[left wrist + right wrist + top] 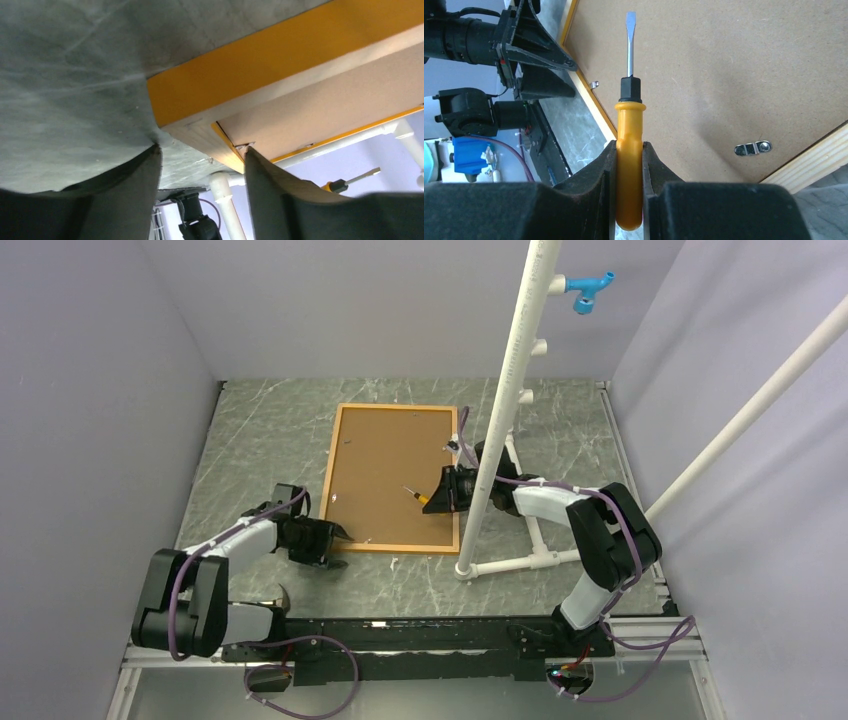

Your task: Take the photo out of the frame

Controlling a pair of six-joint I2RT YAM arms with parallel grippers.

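The orange frame [330, 470] lies face down on the table with the brown backing board [395, 475] showing. The photo is hidden beneath the board. My left gripper [338, 547] is open at the frame's near-left corner. In the left wrist view it [202, 155] straddles that corner of the frame [260, 65], with one finger on the table and the other at the board [330, 100]. My right gripper [440, 495] is shut on an orange-handled screwdriver [629, 130]. It holds the blade over the board [724, 75] near the frame's right side.
A white PVC pipe stand [500, 410] rises just right of the frame, and its base runs along the table. A metal turn clip [752, 148] sits on the board near the wooden frame edge [819, 160]. Grey walls enclose the table on three sides.
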